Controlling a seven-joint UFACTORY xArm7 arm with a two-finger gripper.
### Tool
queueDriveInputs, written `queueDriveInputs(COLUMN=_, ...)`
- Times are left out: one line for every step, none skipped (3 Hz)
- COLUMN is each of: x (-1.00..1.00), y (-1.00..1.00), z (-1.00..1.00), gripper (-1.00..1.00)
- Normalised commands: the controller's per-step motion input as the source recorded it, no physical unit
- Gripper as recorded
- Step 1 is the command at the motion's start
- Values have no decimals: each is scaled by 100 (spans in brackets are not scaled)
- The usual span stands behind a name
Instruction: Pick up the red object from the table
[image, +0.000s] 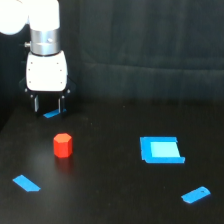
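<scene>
The red object (63, 145) is a small red-orange hexagonal block standing on the black table (110, 195), left of the middle. My gripper (48, 105) hangs from the white arm above and behind the block, a little toward the exterior view's left. Its two dark fingers point down with a gap between them and nothing in them. A small blue piece (51, 114) lies on the table just below the fingertips. The gripper is apart from the red block.
A large blue rectangular piece (160, 149) lies right of the middle. A small blue piece (195, 194) lies at the lower right and another blue piece (26, 183) at the lower left. A dark curtain hangs behind the table.
</scene>
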Motion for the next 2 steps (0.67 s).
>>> queueDriveInputs(x=-4, y=-5, z=5, gripper=95)
queueDriveInputs(x=26, y=-48, z=-12, gripper=94)
